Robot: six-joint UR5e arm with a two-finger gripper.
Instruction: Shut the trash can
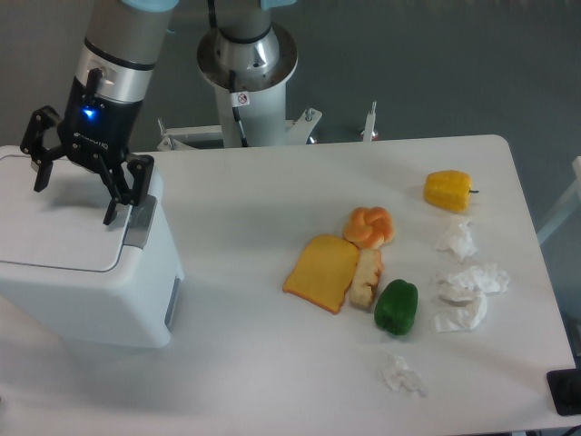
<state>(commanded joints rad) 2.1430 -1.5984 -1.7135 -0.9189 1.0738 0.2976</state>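
The trash can [77, 263] stands at the desk's [254, 363] left edge, its lid lying flat. The tool [74, 204] hangs over the lid, fingers spread wide, holding nothing. Its white lettering is too small to read. Bare desk separates bin and bread slice [321, 272].

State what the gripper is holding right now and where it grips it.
Nothing is held. The gripper hangs open above the flat lid of the trash can, its fingers spread with only air between them.
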